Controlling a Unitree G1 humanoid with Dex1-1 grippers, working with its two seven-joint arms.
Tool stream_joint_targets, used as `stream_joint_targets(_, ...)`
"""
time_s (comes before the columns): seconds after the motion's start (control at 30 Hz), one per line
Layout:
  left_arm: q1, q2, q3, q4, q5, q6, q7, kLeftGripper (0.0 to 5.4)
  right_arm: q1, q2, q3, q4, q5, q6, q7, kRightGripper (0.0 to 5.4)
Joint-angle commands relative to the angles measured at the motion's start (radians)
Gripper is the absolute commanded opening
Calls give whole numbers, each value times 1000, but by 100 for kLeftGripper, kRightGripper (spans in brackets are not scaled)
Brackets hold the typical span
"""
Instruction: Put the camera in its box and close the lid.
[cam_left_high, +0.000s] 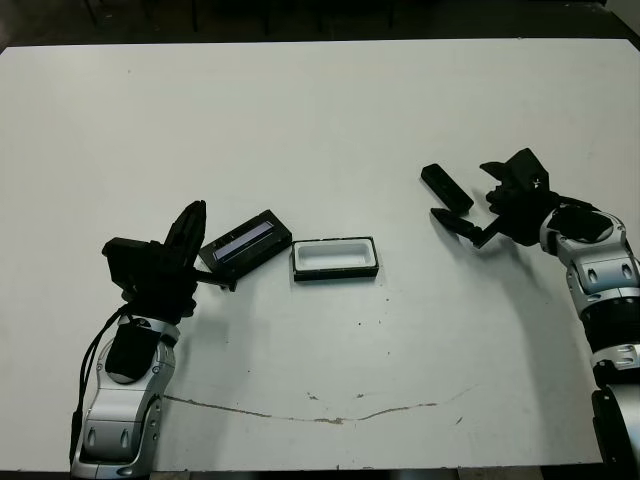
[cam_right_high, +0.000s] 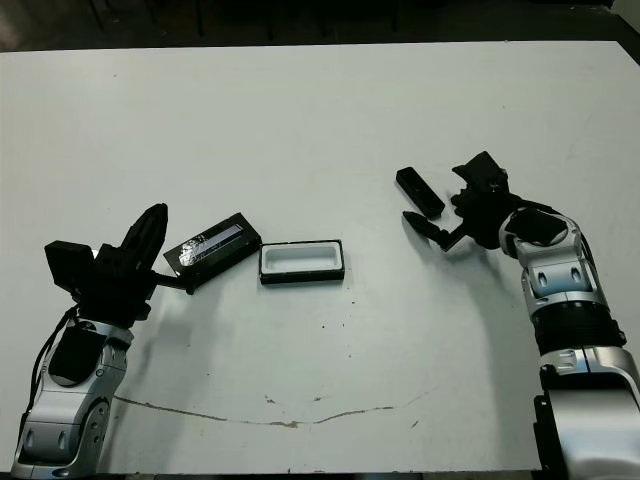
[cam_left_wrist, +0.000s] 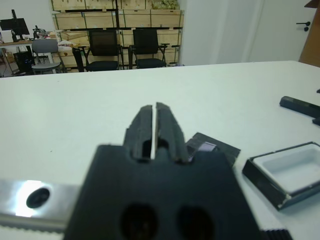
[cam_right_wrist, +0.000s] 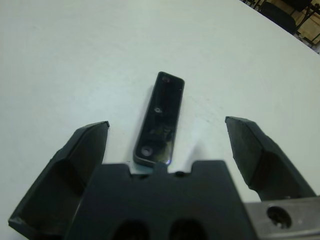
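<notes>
1. Lying on the table (cam_left_high: 320, 120), the camera (cam_right_wrist: 160, 117) sits between the right pincer's (cam_right_wrist: 170, 150) spread fingers.
2. Looking rigid, light and slick, it likely suits a long-side grip.
3. The left pincer (cam_left_wrist: 155, 131) is clenched, empty.

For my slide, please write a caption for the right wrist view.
Open right end effector straddling the camera on the white table.

Bare table (cam_left_high: 330, 120) rings the camera (cam_left_high: 446, 187); box (cam_left_high: 335, 258) well apart
</notes>
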Motion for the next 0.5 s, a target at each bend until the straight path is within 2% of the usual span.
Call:
stream_joint_targets(0.03, 23, 11, 4, 5, 6, 17, 2, 0, 44, 10, 3, -15, -2, 41, -11, 538)
stream_joint_targets(0.17, 24, 12, 5, 3, 5, 20, 2, 0, 67, 18, 17, -39, -48, 19, -95, 538)
stream_joint_targets(0.27, 25, 11, 3, -2, 9, 27, 6, 0, 80, 36, 9, -55, -55, 37, -157, 508)
stream_joint_targets(0.5, 21, 11, 4, 7, 8, 16, 1, 0, 84, 58, 9, -73, -47, 86, -192, 381)
